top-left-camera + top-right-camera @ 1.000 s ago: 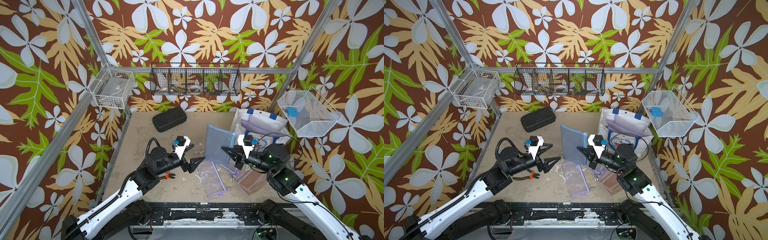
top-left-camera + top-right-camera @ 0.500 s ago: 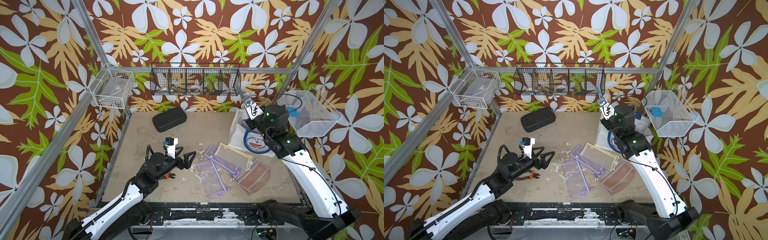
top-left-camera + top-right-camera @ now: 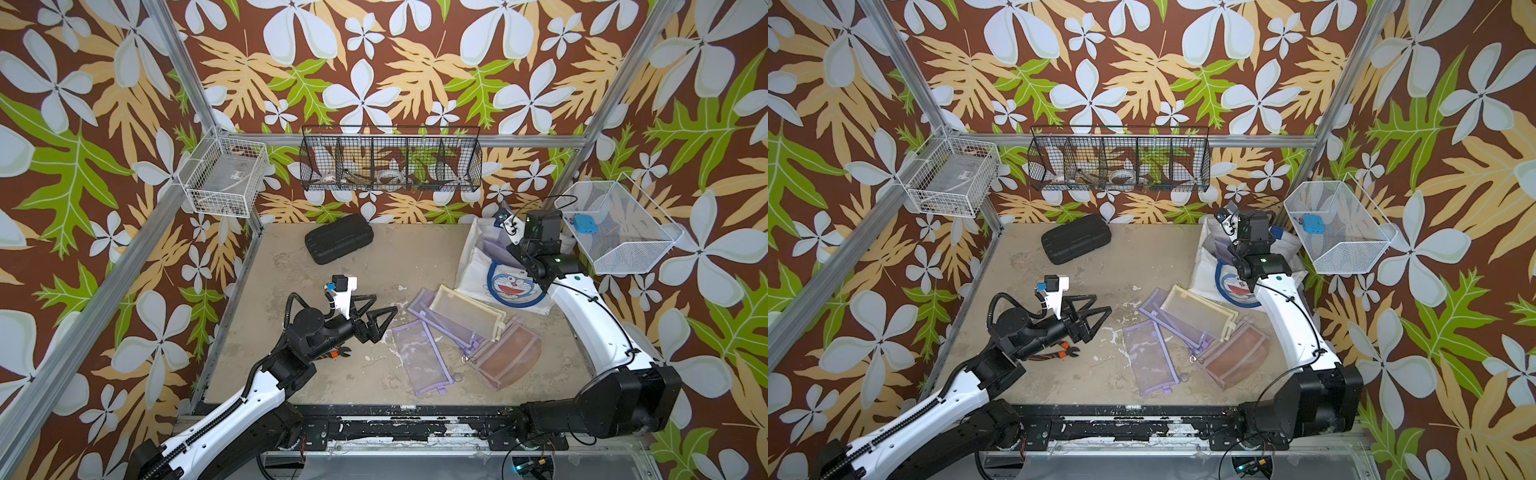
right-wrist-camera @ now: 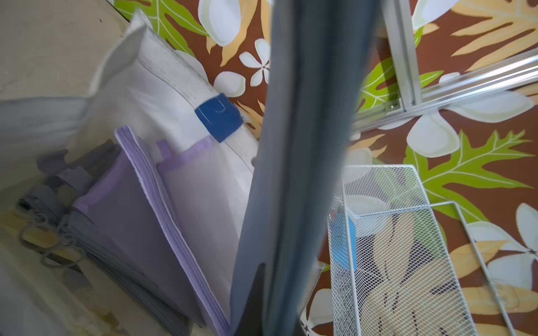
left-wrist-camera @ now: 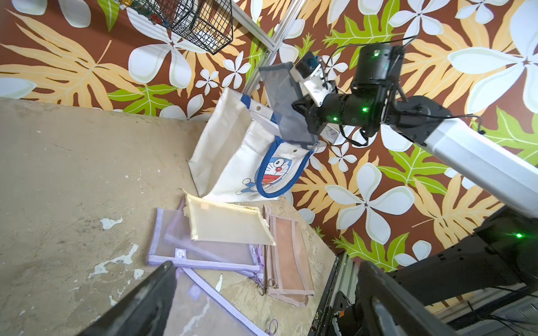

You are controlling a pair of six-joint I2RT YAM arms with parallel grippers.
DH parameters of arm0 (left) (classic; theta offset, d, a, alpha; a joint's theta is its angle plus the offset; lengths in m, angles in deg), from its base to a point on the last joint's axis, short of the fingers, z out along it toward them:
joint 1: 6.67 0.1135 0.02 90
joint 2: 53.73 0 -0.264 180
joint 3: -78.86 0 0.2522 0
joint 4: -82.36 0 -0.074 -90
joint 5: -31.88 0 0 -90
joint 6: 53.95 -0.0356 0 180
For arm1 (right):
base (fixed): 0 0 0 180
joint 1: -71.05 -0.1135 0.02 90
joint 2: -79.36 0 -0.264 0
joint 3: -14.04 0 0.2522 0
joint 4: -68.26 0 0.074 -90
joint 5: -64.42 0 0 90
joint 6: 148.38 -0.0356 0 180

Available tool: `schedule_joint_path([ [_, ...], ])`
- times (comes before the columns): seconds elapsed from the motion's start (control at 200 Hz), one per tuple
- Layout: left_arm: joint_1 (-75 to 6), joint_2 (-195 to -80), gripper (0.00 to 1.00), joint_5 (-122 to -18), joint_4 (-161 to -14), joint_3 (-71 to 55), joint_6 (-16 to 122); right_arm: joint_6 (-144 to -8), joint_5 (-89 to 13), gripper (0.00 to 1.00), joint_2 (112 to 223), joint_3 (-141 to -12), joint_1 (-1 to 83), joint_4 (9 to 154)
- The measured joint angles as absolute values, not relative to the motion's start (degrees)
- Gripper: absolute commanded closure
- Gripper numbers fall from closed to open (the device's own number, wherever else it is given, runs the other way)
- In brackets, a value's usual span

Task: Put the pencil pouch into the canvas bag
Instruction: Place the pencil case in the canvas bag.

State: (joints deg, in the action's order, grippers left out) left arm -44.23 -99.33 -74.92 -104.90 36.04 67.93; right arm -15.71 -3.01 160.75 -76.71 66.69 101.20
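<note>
R tool [image 5: 302,115] clenched on pencil pouch [image 5: 283,101] – above canvas bag [image 5: 230,154] – L tool [image 3: 386,303] released.

Four pouches lie on the table [image 3: 291,282]: a purple pouch [image 3: 419,357], a second purple pouch [image 3: 440,322], a yellow pouch [image 3: 467,311] and a pink pouch [image 3: 507,353]. A fifth, the grey pouch [image 5: 286,104], is up off the table. There's one canvas bag [image 3: 473,266], and inside it I make out at least two more purple ones [image 4: 139,209]; any beneath I can't count. One black case [image 3: 338,239]. Three baskets: a white basket [image 3: 226,176], a black basket [image 3: 390,160], a mesh basket [image 3: 623,253] with one blue thing [image 3: 584,224] in it. One pair of pliers [image 3: 338,353]. Two arms: the left arm [image 3: 257,395], the right arm [image 3: 582,307].
</note>
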Motion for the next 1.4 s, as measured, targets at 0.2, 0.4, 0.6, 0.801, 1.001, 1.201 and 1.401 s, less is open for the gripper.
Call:
schedule_joint_path([
  [0.2,-44.2,-99.1,0.02,-75.1,-105.2,36.7,68.7,-15.7,-2.7,0.82,163.0,-75.7,66.9,100.5],
  [0.4,-44.2,-99.7,0.03,-75.4,-105.6,36.8,68.8,-15.9,-3.2,0.74,161.8,-73.5,67.0,99.5],
  [0.6,-44.2,-99.9,0.03,-76.2,-105.9,37.3,68.9,-16.0,-3.3,0.63,161.4,-73.9,67.0,99.2],
  [0.801,-44.2,-99.9,0.03,-76.4,-106.4,37.7,69.1,-15.9,-3.3,0.81,159.7,-73.3,67.2,99.2],
  [1.001,-44.2,-100.4,0.04,-76.7,-107.1,38.3,69.9,-15.6,-4.8,1.00,156.9,-71.0,67.5,99.1],
  [1.201,-44.2,-100.8,0.04,-77.1,-107.4,38.5,70.4,-14.4,-8.5,0.98,155.5,-69.8,67.5,99.3],
  [1.401,-44.2,-100.8,0.04,-77.7,-108.1,38.5,70.4,-13.1,-12.6,0.63,155.5,-69.5,67.5,100.5],
])
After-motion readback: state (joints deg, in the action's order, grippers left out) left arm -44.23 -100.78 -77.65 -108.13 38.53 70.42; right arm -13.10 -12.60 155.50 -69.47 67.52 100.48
